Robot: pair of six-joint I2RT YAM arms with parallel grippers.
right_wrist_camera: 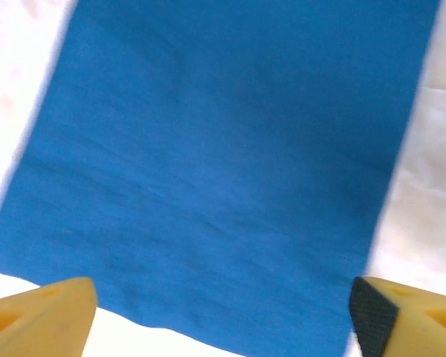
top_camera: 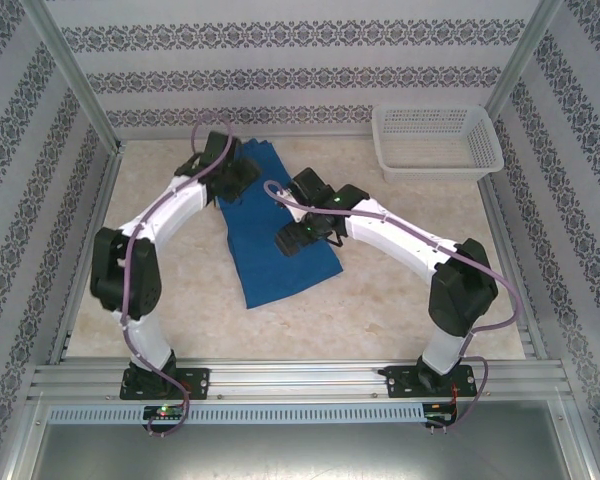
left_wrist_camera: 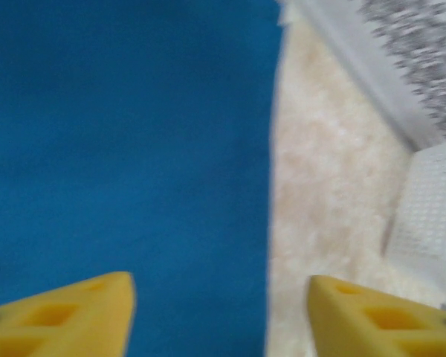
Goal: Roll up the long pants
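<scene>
The long pants [top_camera: 272,250] lie flat on the table as a folded royal-blue strip, running from the back wall toward the front. My left gripper [top_camera: 242,172] hovers over their far end; in its wrist view the yellow fingers [left_wrist_camera: 74,316] stand wide apart above the blue cloth [left_wrist_camera: 126,149], right at its edge. My right gripper [top_camera: 292,240] hangs over the middle of the strip. Its fingers [right_wrist_camera: 41,316] are spread wide too, with the pants [right_wrist_camera: 223,163] beneath and nothing between them.
A white mesh basket [top_camera: 437,140] stands at the back right, with its wall [left_wrist_camera: 431,216] also seen in the left wrist view. Patterned walls and metal frame posts close in the table [top_camera: 400,300] on three sides.
</scene>
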